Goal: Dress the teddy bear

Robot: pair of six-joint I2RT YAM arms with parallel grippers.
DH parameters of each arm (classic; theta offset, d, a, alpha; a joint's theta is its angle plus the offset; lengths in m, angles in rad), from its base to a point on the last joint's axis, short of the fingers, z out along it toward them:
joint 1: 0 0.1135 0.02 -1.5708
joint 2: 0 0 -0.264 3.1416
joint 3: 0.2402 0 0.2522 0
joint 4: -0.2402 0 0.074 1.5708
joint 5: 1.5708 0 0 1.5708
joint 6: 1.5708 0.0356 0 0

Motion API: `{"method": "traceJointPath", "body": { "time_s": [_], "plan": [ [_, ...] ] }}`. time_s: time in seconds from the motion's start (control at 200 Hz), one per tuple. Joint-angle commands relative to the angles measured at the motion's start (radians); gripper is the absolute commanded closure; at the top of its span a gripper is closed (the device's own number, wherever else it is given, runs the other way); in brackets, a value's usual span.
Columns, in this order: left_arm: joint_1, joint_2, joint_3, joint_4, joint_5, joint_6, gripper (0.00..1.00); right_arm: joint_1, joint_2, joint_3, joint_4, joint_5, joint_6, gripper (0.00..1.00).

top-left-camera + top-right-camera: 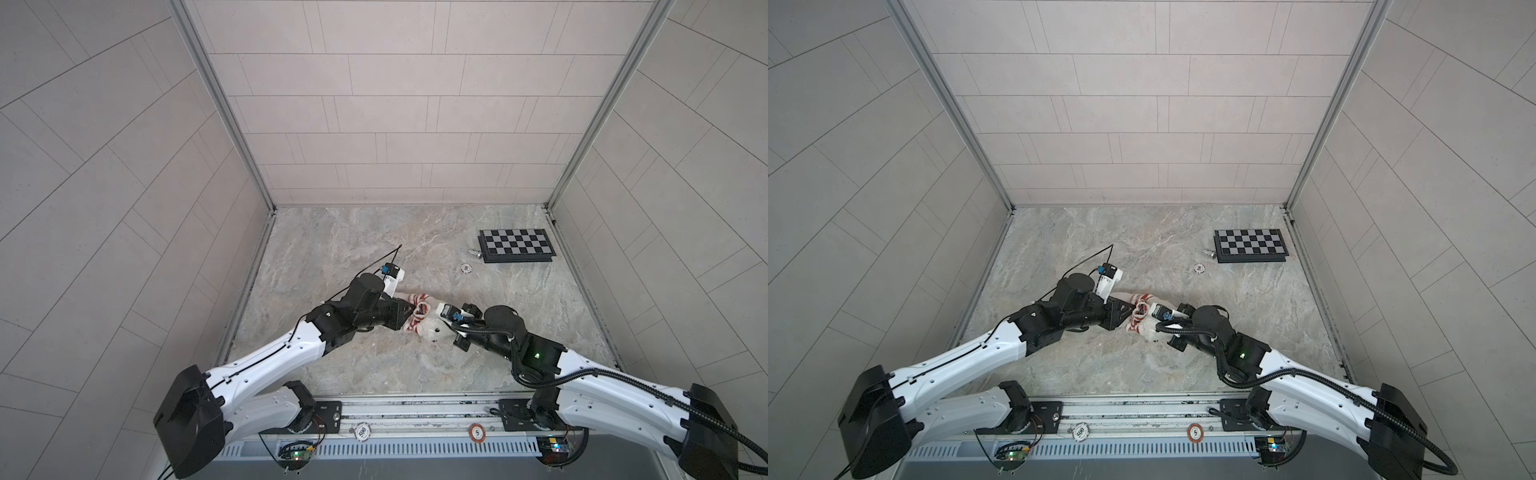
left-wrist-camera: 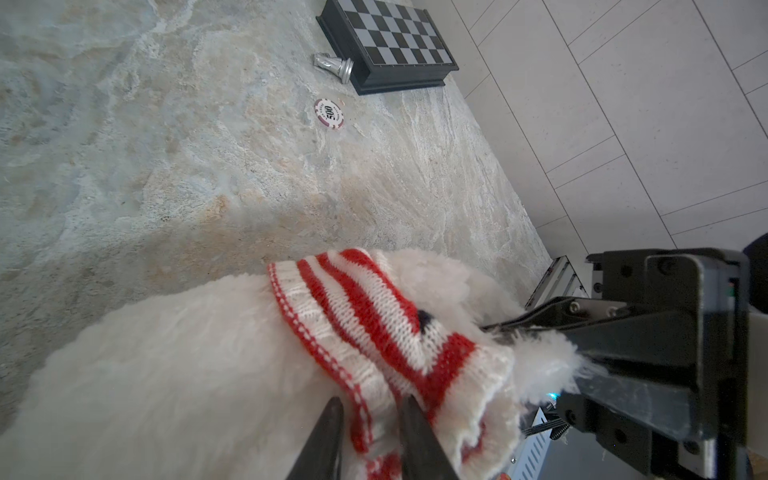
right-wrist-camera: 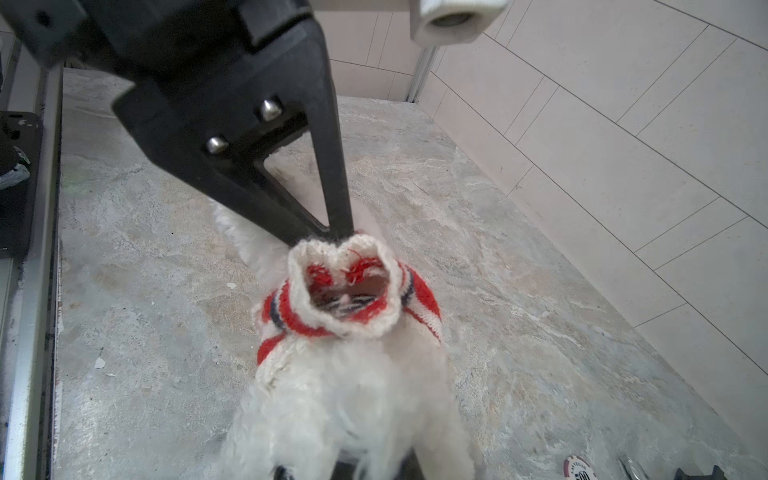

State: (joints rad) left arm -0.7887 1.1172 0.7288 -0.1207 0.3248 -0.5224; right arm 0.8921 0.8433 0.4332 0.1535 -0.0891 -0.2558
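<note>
My left gripper [image 2: 370, 401] pinches a fold of the red-and-white striped knit sweater [image 2: 374, 320], the wool filling the narrow gap between its two black fingers. Seen from the right wrist camera, one fingertip sits at the rim of the sweater's open neck, which gapes in a loose heart shape. My right gripper [image 2: 536, 359] is clamped tight on a tuft of white fur at the end of the teddy bear [image 3: 345, 399] that pokes out past the sweater; which part of the bear that is I cannot tell. The sweater is bunched round part of the bear, and in the left wrist view its ribbed hem crosses the fluffy body. In both top views the bear lies on the marbled tabletop [image 1: 374, 249] between my two grippers, near the middle and toward the front rail. Its dark eyes and nose are on the side of the right arm and the striped knit on the side of the left. Well apart, by the far right corner, a chessboard [image 1: 516, 245] lies flat. A silver chess piece [image 1: 473, 253] lies on its side just beside the board's edge, and a poker chip [image 1: 466, 269] lies near them.
</note>
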Motion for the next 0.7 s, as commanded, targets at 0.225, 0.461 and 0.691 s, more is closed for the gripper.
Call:
{"method": "traceJointPath", "body": {
  "time_s": [0.225,0.461,0.691],
  "plan": [
    [-0.026,0.027,0.026,0.042,-0.005,0.015,0.90,0.005,-0.019,0.001,0.050,0.005,-0.019,1.00],
    [-0.028,-0.061,0.040,-0.036,-0.037,0.057,0.94,0.005,-0.026,0.000,0.023,0.084,-0.021,1.00],
    [-0.026,-0.144,0.001,-0.085,-0.035,0.046,0.93,0.004,-0.031,-0.007,0.016,0.268,0.015,1.00]
  ]
}}
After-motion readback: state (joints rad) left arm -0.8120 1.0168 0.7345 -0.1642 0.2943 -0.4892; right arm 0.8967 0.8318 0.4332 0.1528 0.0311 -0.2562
